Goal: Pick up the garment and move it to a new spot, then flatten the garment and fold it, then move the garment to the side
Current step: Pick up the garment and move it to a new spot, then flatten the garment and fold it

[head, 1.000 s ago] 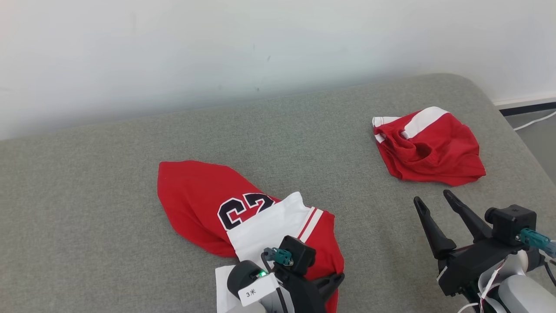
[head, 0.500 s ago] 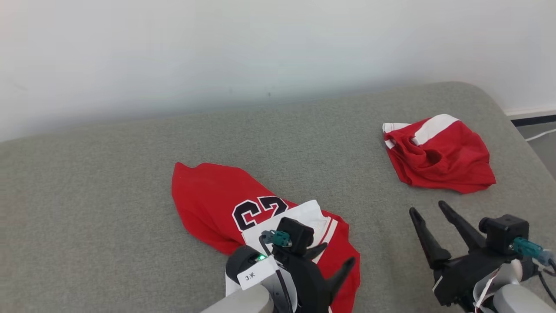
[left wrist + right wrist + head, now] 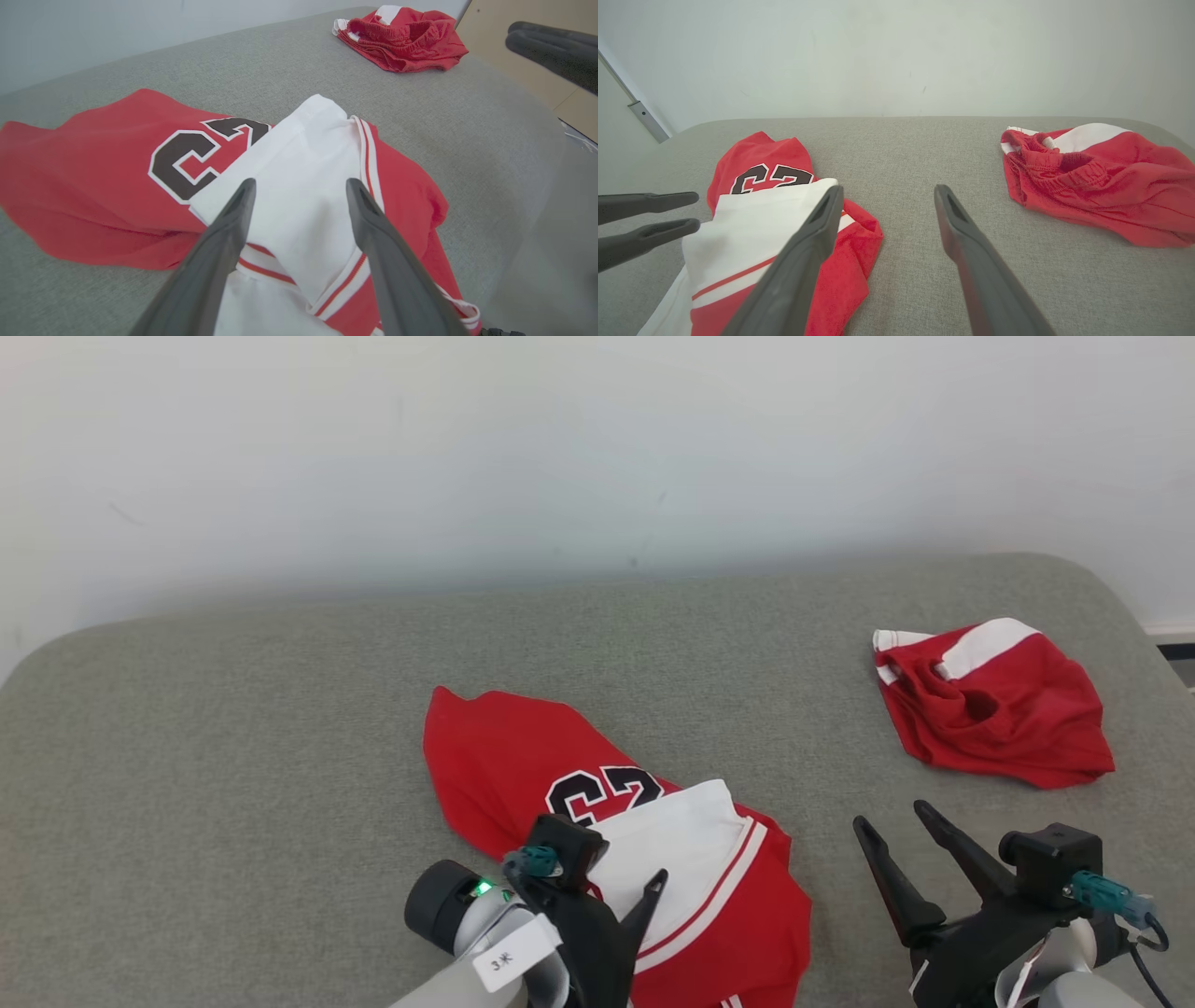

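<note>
The garment (image 3: 499, 756) is a red jersey with a black "23" and a white panel, lying crumpled on the grey padded surface (image 3: 233, 756). My left gripper (image 3: 621, 887) hovers open just over its white panel (image 3: 303, 154), holding nothing; the left wrist view shows the fingers (image 3: 233, 210) spread above the cloth. To the right of the garment (image 3: 756, 163), my right gripper (image 3: 889, 814) stands open and empty over bare surface (image 3: 901, 154).
A second red garment with a white stripe and an elastic waistband (image 3: 999, 709) lies bunched at the far right, close to the surface's rounded right edge. A white wall runs behind. Bare grey surface stretches to the left of the jersey.
My left gripper has opened and let go of the jersey, which now lies loose on the surface. The head camera has shifted, sliding the whole scene right and down. The right gripper stays open.
</note>
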Tool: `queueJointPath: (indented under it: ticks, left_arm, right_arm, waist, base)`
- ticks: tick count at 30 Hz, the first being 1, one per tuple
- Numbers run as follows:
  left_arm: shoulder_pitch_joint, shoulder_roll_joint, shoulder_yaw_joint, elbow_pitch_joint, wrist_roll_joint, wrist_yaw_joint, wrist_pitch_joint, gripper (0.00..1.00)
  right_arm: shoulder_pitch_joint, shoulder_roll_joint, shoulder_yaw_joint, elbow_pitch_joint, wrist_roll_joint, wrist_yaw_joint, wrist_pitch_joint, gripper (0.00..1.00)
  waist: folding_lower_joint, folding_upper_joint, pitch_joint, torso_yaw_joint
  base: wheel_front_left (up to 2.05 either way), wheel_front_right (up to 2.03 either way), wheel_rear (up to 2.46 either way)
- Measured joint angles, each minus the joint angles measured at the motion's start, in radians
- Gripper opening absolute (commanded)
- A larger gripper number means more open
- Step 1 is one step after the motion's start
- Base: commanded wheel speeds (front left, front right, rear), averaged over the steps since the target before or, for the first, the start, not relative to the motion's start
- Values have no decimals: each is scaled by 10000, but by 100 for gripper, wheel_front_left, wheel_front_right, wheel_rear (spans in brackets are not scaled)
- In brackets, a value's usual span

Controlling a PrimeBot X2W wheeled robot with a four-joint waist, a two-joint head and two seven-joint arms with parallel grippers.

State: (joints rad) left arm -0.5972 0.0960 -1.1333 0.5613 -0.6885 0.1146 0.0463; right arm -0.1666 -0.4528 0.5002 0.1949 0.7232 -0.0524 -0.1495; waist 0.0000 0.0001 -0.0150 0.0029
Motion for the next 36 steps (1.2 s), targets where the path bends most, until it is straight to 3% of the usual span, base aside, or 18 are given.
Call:
queueJointPath:
  ticks: [11, 16, 21, 29, 36]
  left_arm:
    - [1011, 957, 924, -111, 316, 96, -926, 100]
    - [1687, 1039, 2184, 40, 512, 96, -1436, 100]
    - [2479, 1239, 3505, 92, 978, 96, -2050, 100]
    - [3484, 1248, 4922, -263, 1914, 96, -2527, 100]
    - [4109, 1043, 6071, -713, 2575, 98, -2669, 100]
  right_arm:
    - [-5, 238, 485, -40, -19, 84, 401, 100]
    - [-12, 314, 780, -140, -79, 94, 639, 100]
    - [-208, 458, 1296, -259, -290, 311, 1106, 100]
    - [-756, 656, 1988, -291, -428, 573, 2125, 100]
    - [-1347, 966, 2410, 21, -667, 598, 2938, 100]
  waist:
    - [0, 0, -261, 658]
    - [0, -1, -367, 962]
    - [1, 0, -452, 1181]
    - [0, -1, -473, 1424]
    - [1, 0, -421, 1544]
  base:
    - [0, 0, 0]
    - [0, 0, 0]
    - [0, 0, 0]
    - [0, 0, 0]
    - [0, 0, 0]
